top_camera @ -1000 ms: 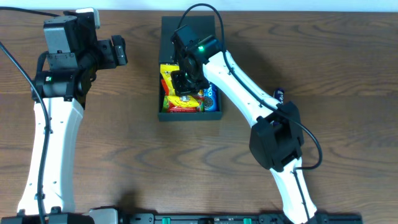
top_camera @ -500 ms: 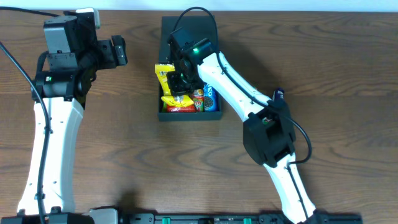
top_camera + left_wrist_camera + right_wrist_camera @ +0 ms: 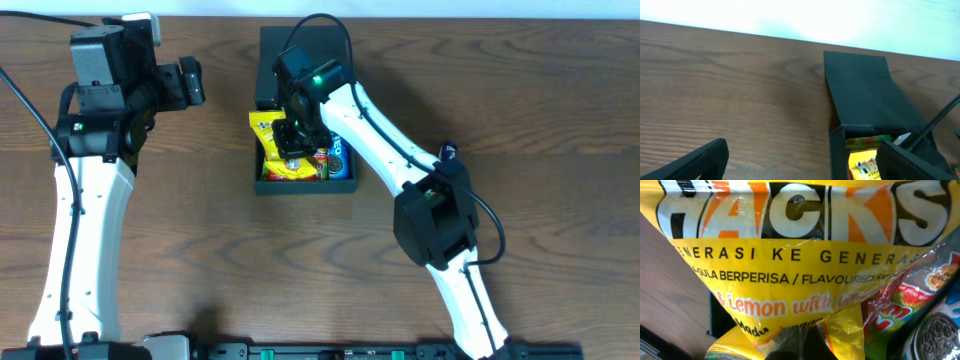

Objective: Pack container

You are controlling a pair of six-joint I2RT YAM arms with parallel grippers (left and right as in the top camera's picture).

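Note:
The black container stands at the table's middle back with its flap lid lying open behind it. It holds several snack packets. My right gripper hangs over its left half, shut on the edge of a yellow snack packet whose corner overhangs the left wall. The right wrist view is filled by this yellow packet, pinched at the gripper. My left gripper is open and empty, left of the container. In the left wrist view the container sits at the right, partly behind the right-hand finger of that gripper.
A blue round-biscuit packet and a red-green packet lie in the container's right half. A small dark blue packet lies on the table to the right, beside the right arm. The table's far edge runs just behind the lid.
My right gripper has shifted slightly down and left with the yellow packet. The packet now spreads over the red packet at the container's front and overhangs the left wall. The left arm is still.

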